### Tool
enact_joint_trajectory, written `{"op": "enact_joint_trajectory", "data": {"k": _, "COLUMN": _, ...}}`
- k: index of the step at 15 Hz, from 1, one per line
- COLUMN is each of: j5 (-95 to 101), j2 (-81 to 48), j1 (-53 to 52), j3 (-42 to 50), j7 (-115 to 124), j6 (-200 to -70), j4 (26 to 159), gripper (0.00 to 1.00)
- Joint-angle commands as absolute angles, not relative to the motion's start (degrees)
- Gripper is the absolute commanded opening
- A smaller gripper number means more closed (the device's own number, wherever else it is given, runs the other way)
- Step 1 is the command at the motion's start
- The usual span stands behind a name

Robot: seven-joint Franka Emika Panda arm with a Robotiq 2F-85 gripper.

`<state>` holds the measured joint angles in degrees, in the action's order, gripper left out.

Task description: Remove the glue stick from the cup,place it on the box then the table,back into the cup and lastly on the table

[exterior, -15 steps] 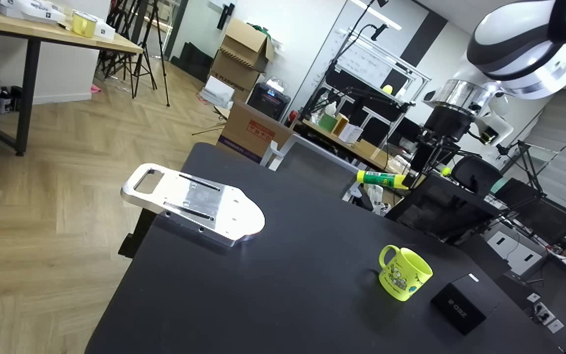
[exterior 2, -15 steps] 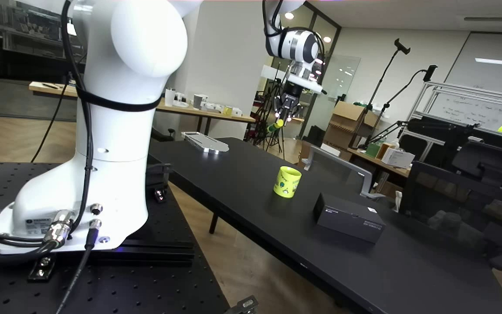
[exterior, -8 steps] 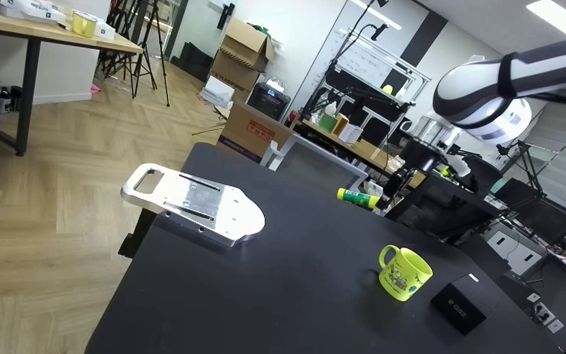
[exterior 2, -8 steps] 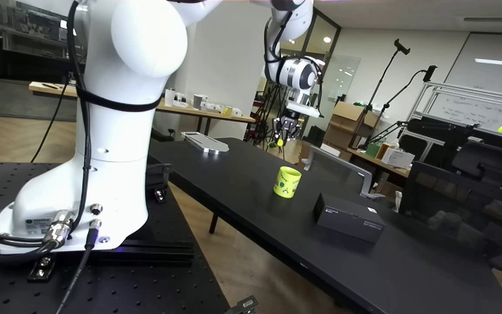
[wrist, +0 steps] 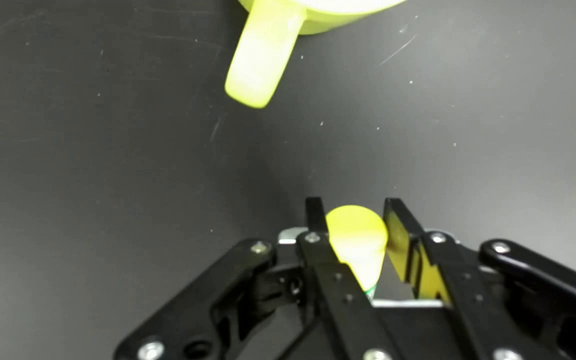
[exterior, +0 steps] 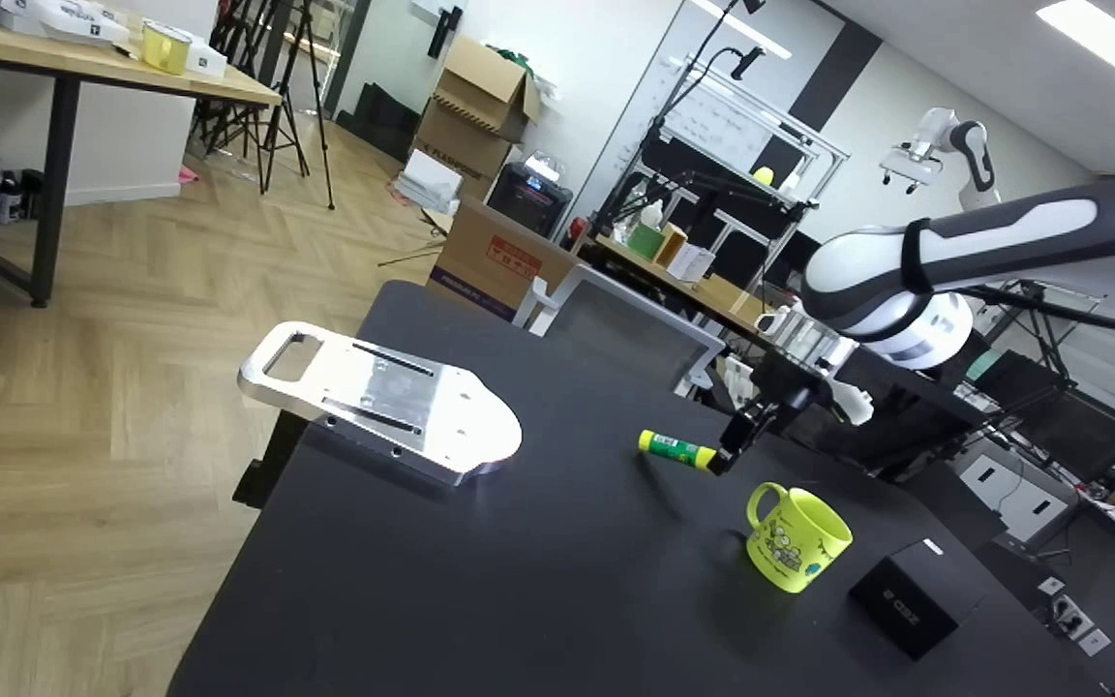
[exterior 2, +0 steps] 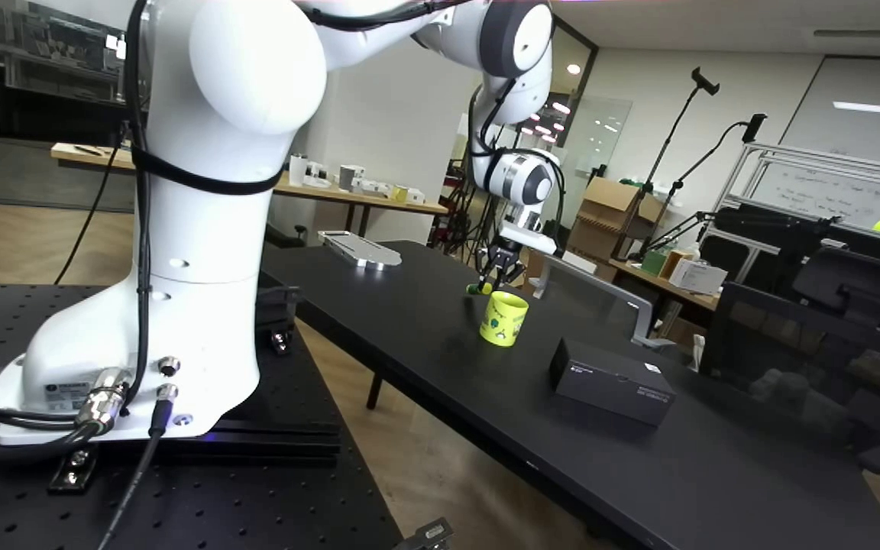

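The glue stick, green with yellow ends, is lying sideways in my gripper, low over the black table. A shadow falls beneath it; it does not touch the surface. In the wrist view, the fingers of the gripper clasp the yellow end of the glue stick; its rest is hidden. The lime cup stands upright close by, its handle toward the gripper at the top of the wrist view. Beyond the cup sits the black box, also seen in an exterior view as the box.
A silver metal plate rests at the table's far end, overhanging the edge. A grey chair stands against one long side. My white arm base is mounted on a separate black perforated bench.
My gripper has come down with the glue stick in it, from well above the table to just over it beside the cup. Cup, box and plate have not moved.
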<state>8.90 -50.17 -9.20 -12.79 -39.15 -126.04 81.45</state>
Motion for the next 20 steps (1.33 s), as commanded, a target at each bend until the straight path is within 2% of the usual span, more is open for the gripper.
{"op": "enact_joint_trajectory", "data": {"k": 1, "j5": 8.4, "j2": -54.4, "j1": -9.0, "j3": -12.8, "j7": -40.1, "j6": -123.3, "j4": 75.8, "gripper": 0.08}}
{"op": "enact_joint_trajectory", "data": {"k": 9, "j5": 9.2, "j2": -60.3, "j1": -10.0, "j3": -11.9, "j7": -40.6, "j6": -114.4, "j4": 67.7, "gripper": 0.08}}
{"op": "enact_joint_trajectory", "data": {"k": 10, "j5": 9.1, "j2": -60.3, "j1": -10.0, "j3": -12.0, "j7": -41.0, "j6": -113.3, "j4": 67.1, "gripper": 0.58}}
{"op": "enact_joint_trajectory", "data": {"k": 12, "j5": 9.3, "j2": -59.5, "j1": -10.6, "j3": -12.1, "j7": -41.1, "j6": -111.1, "j4": 66.2, "gripper": 0.64}}
{"op": "enact_joint_trajectory", "data": {"k": 17, "j5": 8.9, "j2": -53.8, "j1": -12.3, "j3": -12.5, "j7": -40.1, "j6": -105.9, "j4": 66.1, "gripper": 0.98}}
{"op": "enact_joint_trajectory", "data": {"k": 18, "j5": 8.8, "j2": -52.2, "j1": -12.5, "j3": -12.7, "j7": -40.5, "j6": -104.2, "j4": 66.9, "gripper": 1.00}}
{"op": "enact_joint_trajectory", "data": {"k": 19, "j5": 8.7, "j2": -55.3, "j1": -12.1, "j3": -12.5, "j7": -40.9, "j6": -107.1, "j4": 65.8, "gripper": 0.87}}
{"op": "enact_joint_trajectory", "data": {"k": 20, "j5": 8.7, "j2": -54.2, "j1": -12.5, "j3": -12.6, "j7": -40.9, "j6": -105.7, "j4": 65.8, "gripper": 0.93}}
